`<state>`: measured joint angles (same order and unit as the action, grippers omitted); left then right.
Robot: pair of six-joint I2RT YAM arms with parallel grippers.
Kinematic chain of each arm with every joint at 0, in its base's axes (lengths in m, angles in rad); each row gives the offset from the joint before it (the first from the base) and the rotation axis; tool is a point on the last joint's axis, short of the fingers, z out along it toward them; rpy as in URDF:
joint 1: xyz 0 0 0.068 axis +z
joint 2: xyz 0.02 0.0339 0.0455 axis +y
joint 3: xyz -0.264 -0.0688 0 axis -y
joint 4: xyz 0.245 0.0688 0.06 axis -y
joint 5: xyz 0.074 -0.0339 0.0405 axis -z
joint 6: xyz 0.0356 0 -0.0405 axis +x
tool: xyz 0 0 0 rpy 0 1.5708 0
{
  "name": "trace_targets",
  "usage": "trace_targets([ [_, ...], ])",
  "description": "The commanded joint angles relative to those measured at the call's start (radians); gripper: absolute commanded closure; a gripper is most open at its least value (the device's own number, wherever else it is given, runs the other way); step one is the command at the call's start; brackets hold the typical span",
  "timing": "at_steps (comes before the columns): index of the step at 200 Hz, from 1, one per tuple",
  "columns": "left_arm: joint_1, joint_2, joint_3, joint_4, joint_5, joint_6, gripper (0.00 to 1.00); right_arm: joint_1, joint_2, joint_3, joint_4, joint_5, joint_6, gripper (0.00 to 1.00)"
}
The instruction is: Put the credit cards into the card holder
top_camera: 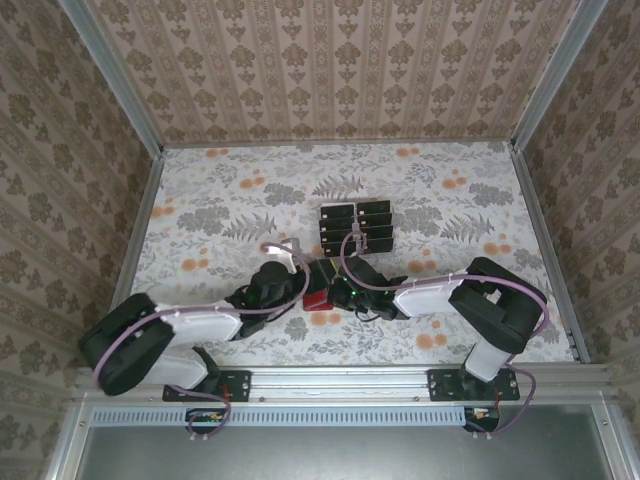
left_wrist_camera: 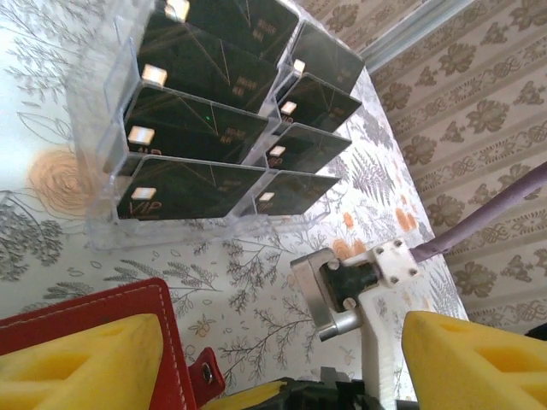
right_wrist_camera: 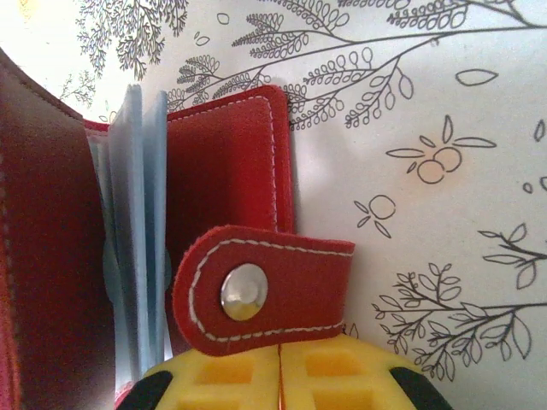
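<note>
Pinching the tab of the wallet tight, the right pincer might let it slip, so the wallet flops shut, while the left pincer stands wide open next to it and the black cards sit in the rack close by.

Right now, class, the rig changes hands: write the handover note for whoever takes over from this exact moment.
Left gripper: open, beside the wallet.
Right gripper: shut on the wallet's snap tab, wallet open on the table.
Cards: all eight stand in the clear rack.
Done: wallet opened.
Left: move every card into the wallet.
</note>
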<state>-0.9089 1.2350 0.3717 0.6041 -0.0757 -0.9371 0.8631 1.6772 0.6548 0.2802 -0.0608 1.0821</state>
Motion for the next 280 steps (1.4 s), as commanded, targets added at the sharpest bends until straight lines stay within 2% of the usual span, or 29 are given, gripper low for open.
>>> trace_targets([
  [1, 0.004, -0.081, 0.116, -0.384, -0.108, 0.104, 0.24, -0.005, 0.058, -0.032, -0.046, 0.0, 0.015, 0.93],
  [30, 0.028, -0.07, 0.219, -0.61, -0.121, 0.153, 0.24, -0.005, 0.07, -0.031, -0.033, -0.007, 0.02, 0.93],
  [61, 0.054, 0.039, 0.317, -0.737, -0.076, 0.166, 0.23, -0.004, 0.079, -0.03, -0.021, -0.013, 0.028, 0.94],
  [87, 0.066, 0.123, 0.363, -0.75, -0.027, 0.176, 0.22, -0.005, 0.075, -0.036, -0.02, -0.013, 0.031, 0.94],
  [193, 0.069, 0.305, 0.456, -0.755, 0.005, 0.219, 0.2, -0.003, 0.072, -0.049, -0.011, -0.017, 0.037, 0.94],
  [280, 0.088, 0.288, 0.464, -0.846, -0.028, 0.223, 0.24, -0.003, 0.078, -0.057, -0.018, -0.009, 0.046, 0.95],
])
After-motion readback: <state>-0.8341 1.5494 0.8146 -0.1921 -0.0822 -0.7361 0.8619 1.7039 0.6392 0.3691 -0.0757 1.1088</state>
